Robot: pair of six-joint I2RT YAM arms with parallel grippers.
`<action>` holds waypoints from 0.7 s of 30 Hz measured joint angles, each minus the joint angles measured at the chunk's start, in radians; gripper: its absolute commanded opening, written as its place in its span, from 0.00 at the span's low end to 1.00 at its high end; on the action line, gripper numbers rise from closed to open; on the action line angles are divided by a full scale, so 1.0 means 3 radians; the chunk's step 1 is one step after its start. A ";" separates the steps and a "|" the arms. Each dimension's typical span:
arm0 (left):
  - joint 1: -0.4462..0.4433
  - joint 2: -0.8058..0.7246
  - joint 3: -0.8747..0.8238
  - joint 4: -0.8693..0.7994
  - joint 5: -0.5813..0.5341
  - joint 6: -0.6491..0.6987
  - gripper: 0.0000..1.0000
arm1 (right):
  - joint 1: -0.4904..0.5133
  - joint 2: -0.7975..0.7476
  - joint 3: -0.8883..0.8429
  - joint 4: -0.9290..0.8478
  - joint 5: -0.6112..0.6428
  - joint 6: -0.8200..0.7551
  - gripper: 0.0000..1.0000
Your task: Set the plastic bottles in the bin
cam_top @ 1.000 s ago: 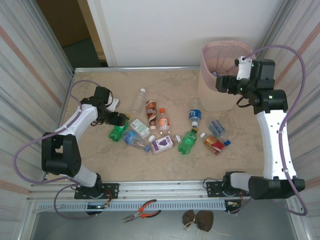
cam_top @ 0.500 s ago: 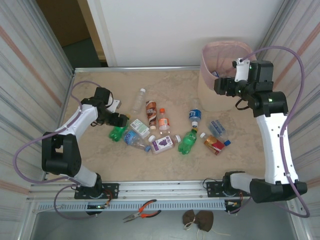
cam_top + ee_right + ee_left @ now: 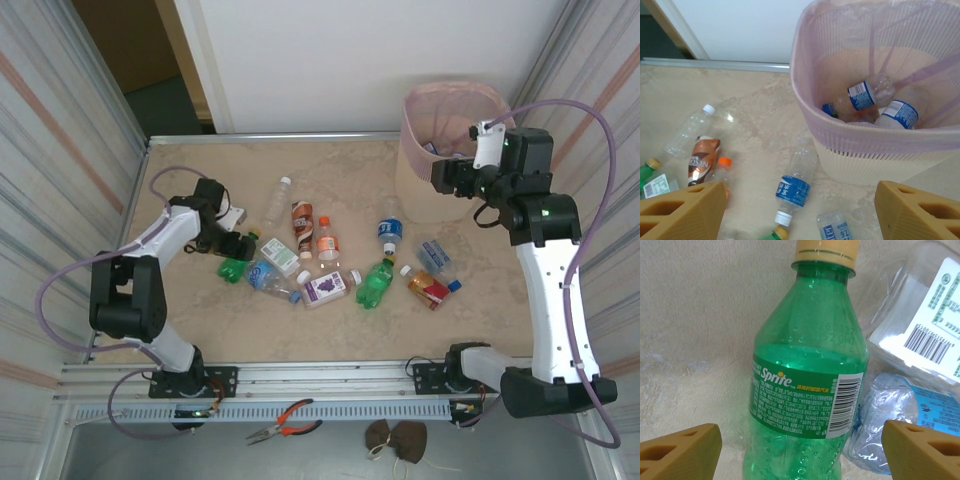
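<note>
Roughly: left jaws are wide open and empty, one fingertip on each side of the lying green plastic Sprite bottle with a yellowish cap. There is a gap on both sides and no contact that I can see. Just right of it from those jaws lie a clear squarish bottle with a white barcode label and a crumpled clear bottle with a blue label, the crumpled one pressed close to the green one. Right jaws are also open and empty, up by the rim of the tall pale pink perforated bin with a pink bag liner, which sits straight ahead of them.

Progress, my estimate: early. Inside the bin are two clear blue-labelled bottles; more may be hidden. About eleven bottles lie out between the two jaws, including a brown Nescafe bottle, a purple-labelled bottle, a second green bottle and a red-labelled bottle. The Sprite looks like the next pick.

The surface is a beige marbled top with a metal rail at the near edge and orange-handled pliers past it. The room has a white wall behind the bin, ribbed side panels and a dark doorway at far left.
</note>
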 measured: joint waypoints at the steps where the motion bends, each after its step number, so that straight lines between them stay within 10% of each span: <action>1: 0.0000 0.0029 0.0006 -0.0019 -0.0009 0.0001 0.82 | 0.0000 0.0001 -0.0014 0.0003 -0.0001 0.0000 0.77; 12: 0.0123 0.0444 0.0272 -0.0072 0.0097 -0.0051 0.66 | 0.0000 -0.0042 -0.0024 0.0066 -0.0013 0.0001 0.76; 21: 0.0362 0.0444 0.0281 -0.0079 0.0022 -0.0148 0.75 | 0.0000 -0.0084 -0.0071 0.0092 -0.0013 0.0003 0.76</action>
